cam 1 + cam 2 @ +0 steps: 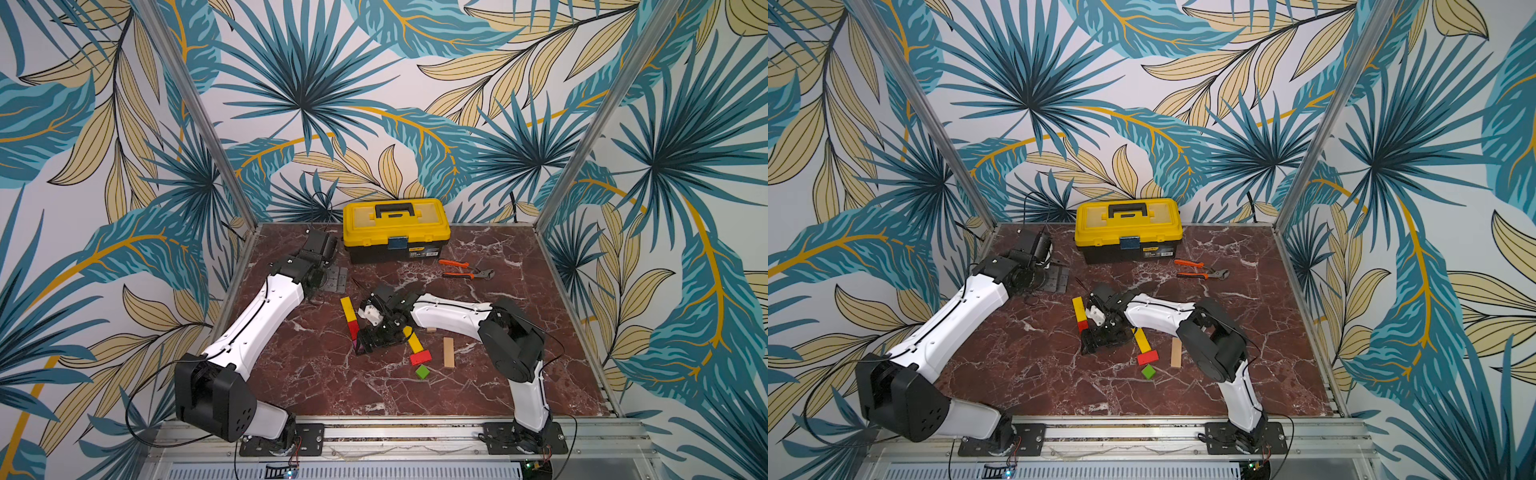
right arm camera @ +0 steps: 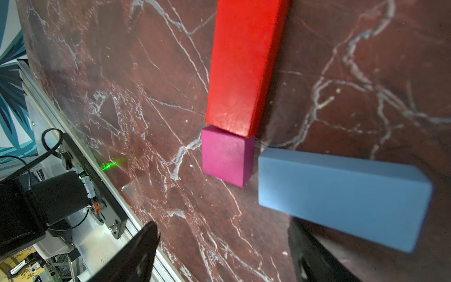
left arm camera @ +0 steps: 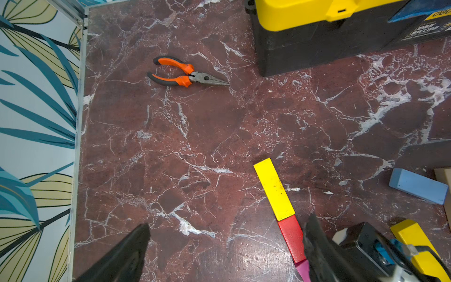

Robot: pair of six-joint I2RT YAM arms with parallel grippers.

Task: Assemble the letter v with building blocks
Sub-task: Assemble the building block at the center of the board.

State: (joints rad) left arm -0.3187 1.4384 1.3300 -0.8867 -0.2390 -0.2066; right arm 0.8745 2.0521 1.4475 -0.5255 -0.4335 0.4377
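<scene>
V's second stroke begins.
Right tool (image 2: 222, 224), spread and empty, hovers by the blue block (image 2: 341, 195) angled off the pink cube (image 2: 225, 156), likely the corner; left tool (image 3: 227, 224) spread, parked clear.

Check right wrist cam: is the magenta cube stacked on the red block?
No, the magenta cube lies on the table, butted against the end of the red block.

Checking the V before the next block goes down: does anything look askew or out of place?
The red block by the green cube lies crosswise at the end of a yellow bar, not in line with it, but those are loose spare blocks, not a stroke of the V. Orange-handled pliers lie loose beside the closed toolbox.
</scene>
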